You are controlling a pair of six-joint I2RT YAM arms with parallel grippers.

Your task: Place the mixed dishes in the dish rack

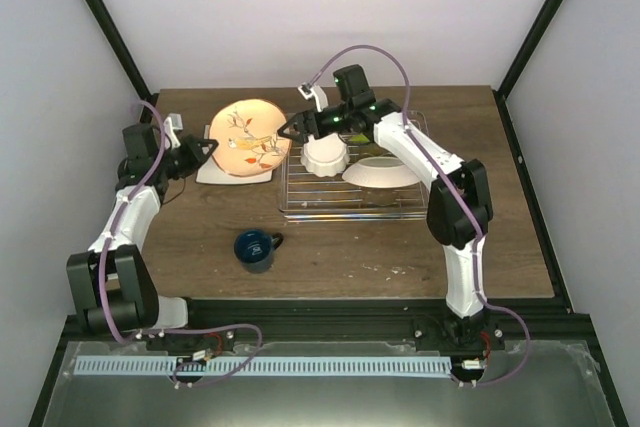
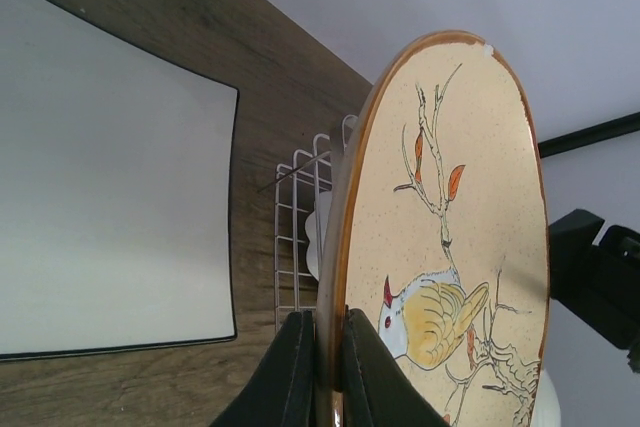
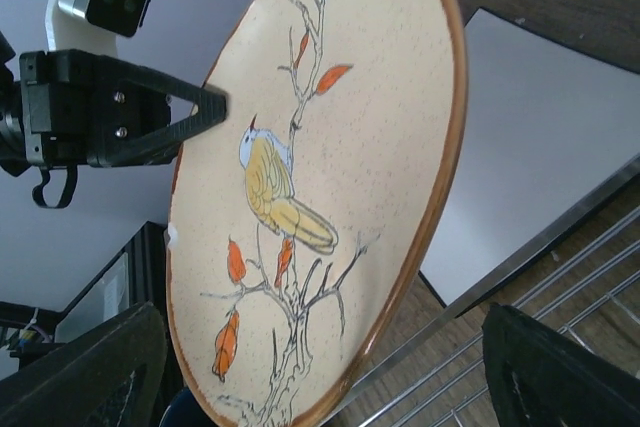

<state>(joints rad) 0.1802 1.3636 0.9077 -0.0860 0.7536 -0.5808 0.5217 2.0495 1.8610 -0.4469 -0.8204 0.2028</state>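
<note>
The beige floral plate (image 1: 250,137) is gripped by its rim, tilted, in the left gripper (image 1: 207,147) above the white square plate (image 1: 212,174) near the counter's far edge; the right gripper (image 1: 289,129) is spread wide alongside.

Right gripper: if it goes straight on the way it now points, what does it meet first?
The beige plate, which the left gripper holds by its rim, right ahead of the open jaws. How near is unclear.

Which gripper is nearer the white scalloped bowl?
Right. The right gripper hovers open beside the white scalloped bowl, at the left edge of the dish rack; the left gripper is farther left, clamped on the beige floral plate.
</note>
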